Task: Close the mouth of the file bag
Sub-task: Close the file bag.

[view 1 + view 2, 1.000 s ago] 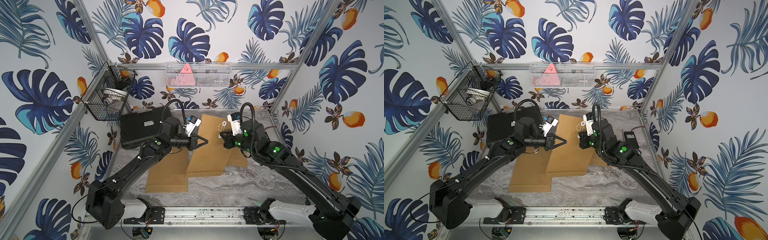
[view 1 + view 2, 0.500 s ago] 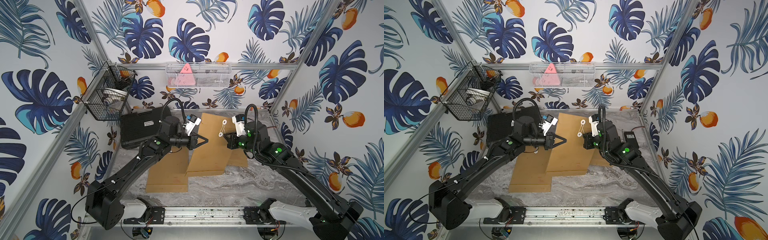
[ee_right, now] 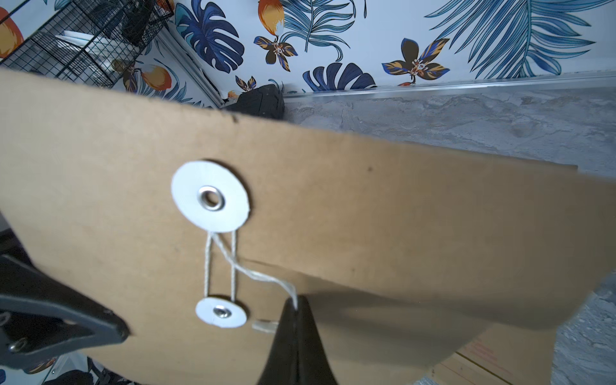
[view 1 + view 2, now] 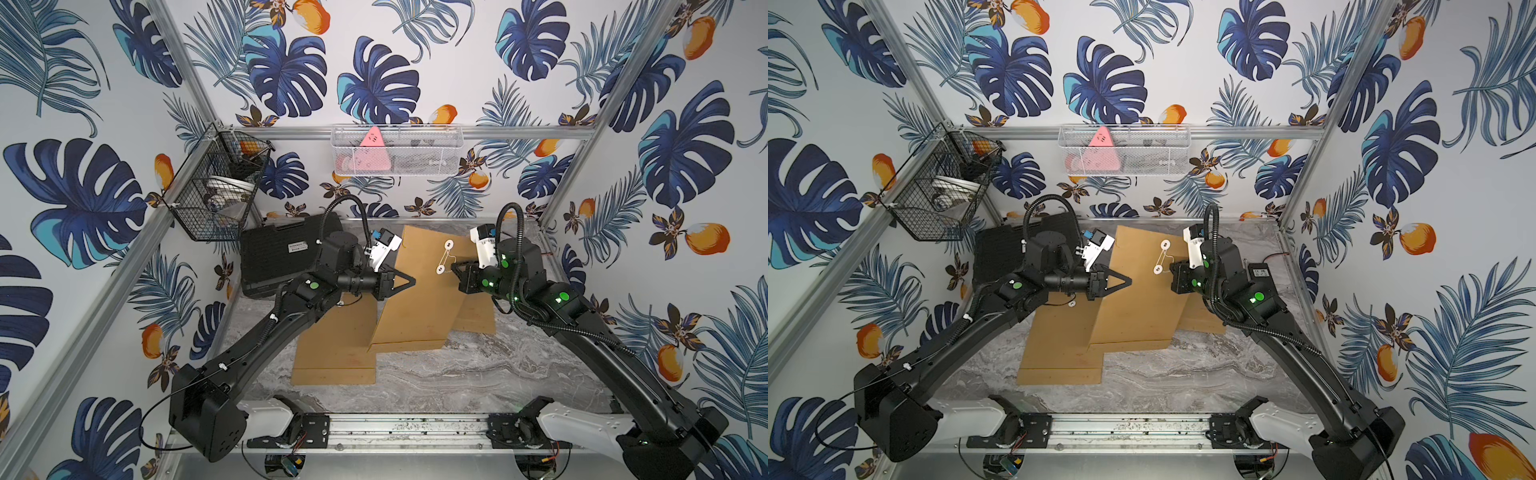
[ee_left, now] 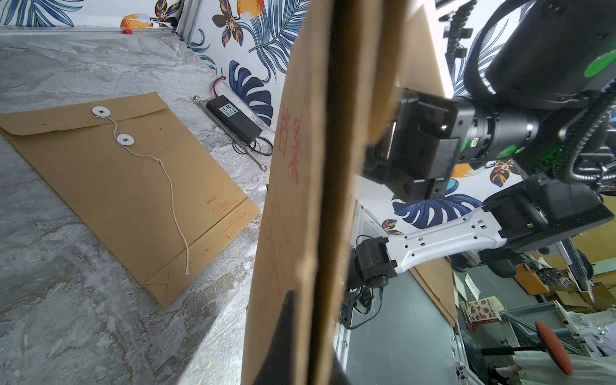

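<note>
A brown file bag (image 4: 419,299) (image 4: 1142,299) stands tilted up off the table. My left gripper (image 4: 409,282) (image 4: 1127,282) (image 5: 306,350) is shut on its left edge. The flap is folded down. White string (image 3: 263,275) runs in two strands between the upper disc (image 3: 210,196) (image 4: 449,244) and the lower disc (image 3: 221,312) (image 4: 439,271), then leads off to my right gripper (image 3: 296,301) (image 4: 455,270) (image 4: 1173,270). That gripper is shut on the string, just right of the lower disc.
Two more brown bags lie flat on the marble table (image 4: 478,382): one front left (image 4: 336,345), one right (image 4: 478,316) (image 5: 126,186). A black case (image 4: 278,257) sits back left. A black wire basket (image 4: 216,191) and a white mesh basket (image 4: 395,149) hang on the walls.
My right gripper has pulled back to the right with the string, uncovering the two discs. The left gripper and the bag have stayed in place.
</note>
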{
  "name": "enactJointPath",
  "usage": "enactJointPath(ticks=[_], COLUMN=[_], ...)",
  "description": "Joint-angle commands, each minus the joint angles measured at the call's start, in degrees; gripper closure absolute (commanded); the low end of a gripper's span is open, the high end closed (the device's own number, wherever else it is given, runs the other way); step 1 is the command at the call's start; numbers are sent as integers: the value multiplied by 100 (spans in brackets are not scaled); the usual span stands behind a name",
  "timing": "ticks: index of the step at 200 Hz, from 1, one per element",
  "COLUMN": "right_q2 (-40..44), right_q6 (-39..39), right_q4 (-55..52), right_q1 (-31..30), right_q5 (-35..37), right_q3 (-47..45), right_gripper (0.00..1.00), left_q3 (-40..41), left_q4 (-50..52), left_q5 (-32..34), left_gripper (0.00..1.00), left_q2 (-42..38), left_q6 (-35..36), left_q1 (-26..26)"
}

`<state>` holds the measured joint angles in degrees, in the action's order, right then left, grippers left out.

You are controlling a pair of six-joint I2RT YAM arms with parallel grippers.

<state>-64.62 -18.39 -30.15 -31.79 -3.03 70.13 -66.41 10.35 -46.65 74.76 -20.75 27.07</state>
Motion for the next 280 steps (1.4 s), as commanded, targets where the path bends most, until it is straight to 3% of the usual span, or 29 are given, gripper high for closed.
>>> enactJointPath(ticks=[1, 107, 206, 280], right_q2=[82, -469, -1047, -1564], right_q6=[188, 901, 969, 978], right_q4=[-418, -1559, -1838, -2416], right_q1=[68, 343, 338, -308], right_q5=[249, 819, 498, 924], right_q3=[126, 1344, 2303, 3007], right_gripper=[100, 100, 100, 100], left_q3=[-22, 135, 269, 309], left_q4=[-107, -365, -77, -8], left_q5=[-16, -293, -294, -231], left_gripper=[100, 100, 100, 100], left_q2=[-17, -95, -75, -39], left_q6=[151, 80, 335, 455], left_q1=[-17, -9, 9, 21])
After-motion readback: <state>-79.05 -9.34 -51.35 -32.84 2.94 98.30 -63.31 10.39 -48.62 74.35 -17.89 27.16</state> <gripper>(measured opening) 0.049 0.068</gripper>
